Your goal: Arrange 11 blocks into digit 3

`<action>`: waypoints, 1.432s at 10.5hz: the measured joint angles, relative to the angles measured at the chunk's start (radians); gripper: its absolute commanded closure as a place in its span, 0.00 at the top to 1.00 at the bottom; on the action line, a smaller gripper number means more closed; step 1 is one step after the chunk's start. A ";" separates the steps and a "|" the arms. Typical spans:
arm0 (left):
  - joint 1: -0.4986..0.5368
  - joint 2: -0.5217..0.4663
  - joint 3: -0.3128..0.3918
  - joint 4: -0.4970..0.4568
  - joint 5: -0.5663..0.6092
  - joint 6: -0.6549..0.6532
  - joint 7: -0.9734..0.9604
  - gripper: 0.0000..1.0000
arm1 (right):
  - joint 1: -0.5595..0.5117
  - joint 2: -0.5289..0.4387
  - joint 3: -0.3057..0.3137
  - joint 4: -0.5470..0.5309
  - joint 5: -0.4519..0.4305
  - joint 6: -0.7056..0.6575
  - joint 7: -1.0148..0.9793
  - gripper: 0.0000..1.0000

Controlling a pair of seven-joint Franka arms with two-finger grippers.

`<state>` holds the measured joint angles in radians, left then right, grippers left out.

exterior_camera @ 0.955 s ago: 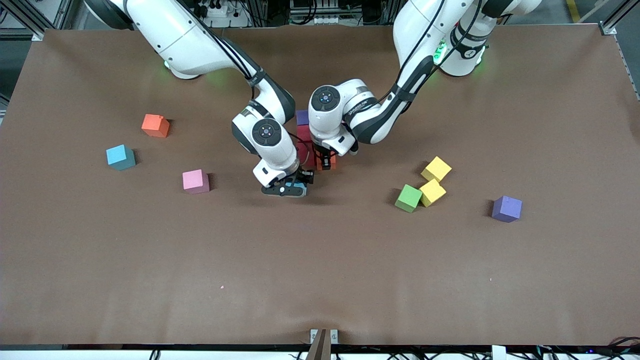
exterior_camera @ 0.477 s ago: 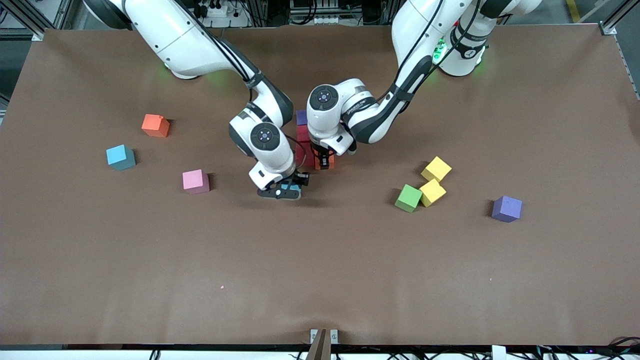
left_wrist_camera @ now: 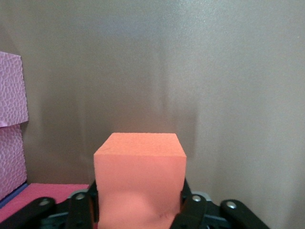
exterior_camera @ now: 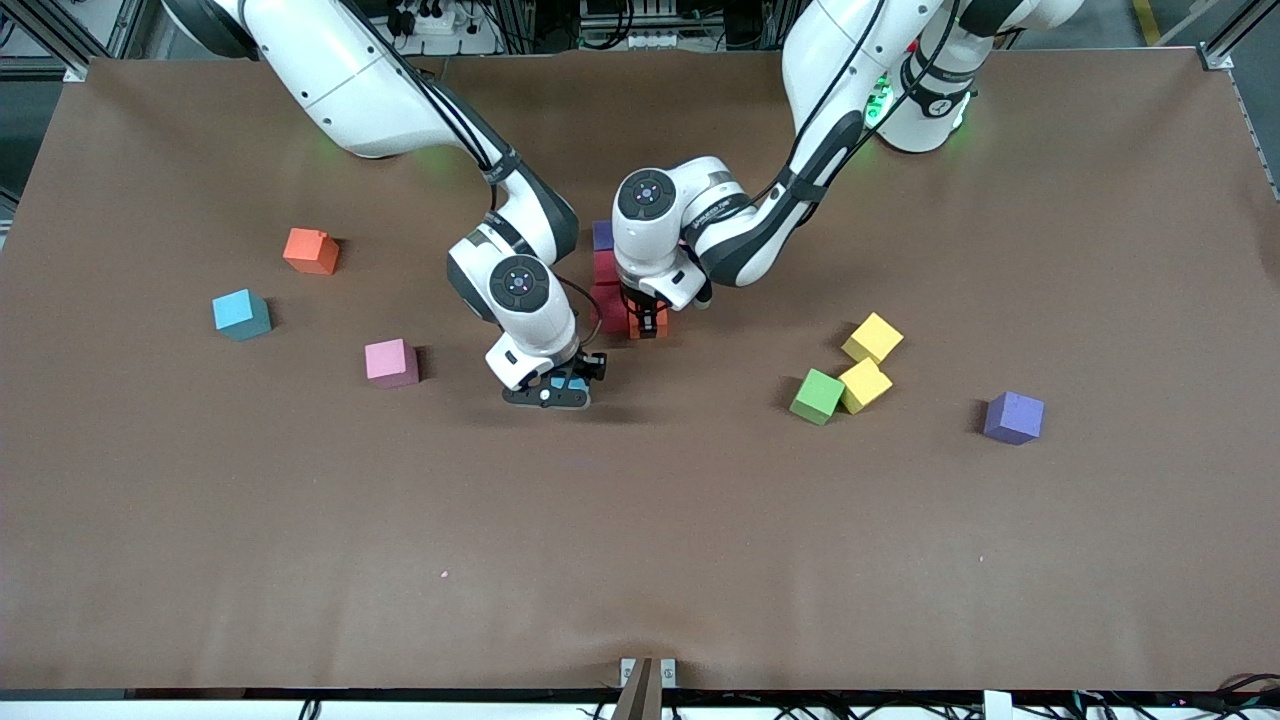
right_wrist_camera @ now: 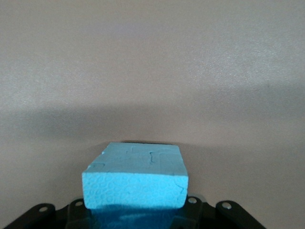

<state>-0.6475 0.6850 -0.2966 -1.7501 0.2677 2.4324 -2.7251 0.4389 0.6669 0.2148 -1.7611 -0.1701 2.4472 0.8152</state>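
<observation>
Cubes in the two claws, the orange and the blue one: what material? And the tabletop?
Orange cube: likely foam, matte; fine grainy faces, soft edges, a dent low on its front face. Blue cube: also foam by the look, matte; pebbled face with hairline cracks on top. Table: brown smooth sheet, perhaps plastic or vinyl; soft, blurry glare, faint ripples at the edge.

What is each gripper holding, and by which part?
Right gripper: light blue block, by its opposite sides. Left gripper is around an orange block; whether it grips cannot be told.
</observation>
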 measured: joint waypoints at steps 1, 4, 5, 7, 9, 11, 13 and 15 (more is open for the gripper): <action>-0.005 0.005 0.000 -0.003 0.014 0.000 0.001 1.00 | 0.000 0.000 0.000 0.003 0.000 0.000 0.000 0.29; -0.006 -0.010 0.000 -0.011 0.029 0.000 0.015 1.00 | 0.000 0.000 0.000 0.013 0.000 -0.002 0.000 0.29; -0.005 -0.033 0.000 -0.025 0.032 -0.001 0.020 1.00 | 0.000 0.000 0.001 0.015 0.000 -0.002 0.000 0.29; -0.002 -0.110 0.000 -0.077 0.035 -0.003 0.034 1.00 | 0.001 0.000 0.002 0.019 0.001 -0.003 0.000 0.29; 0.021 -0.201 0.001 -0.132 0.035 -0.023 0.084 1.00 | 0.008 0.000 0.008 0.024 0.001 -0.004 0.000 0.29; 0.080 -0.279 0.001 -0.174 0.035 -0.061 0.177 1.00 | 0.032 0.000 0.010 0.024 0.002 -0.005 0.002 0.28; 0.163 -0.311 -0.001 -0.191 0.035 -0.088 0.292 1.00 | 0.059 0.001 0.011 0.023 0.002 -0.006 0.017 0.28; 0.262 -0.312 -0.004 -0.195 0.014 -0.090 0.448 1.00 | 0.079 0.002 0.010 0.022 -0.006 -0.006 0.018 0.28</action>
<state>-0.3850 0.3731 -0.3005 -1.9447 0.2816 2.3419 -2.2772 0.5181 0.6685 0.2253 -1.7387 -0.1758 2.4412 0.8335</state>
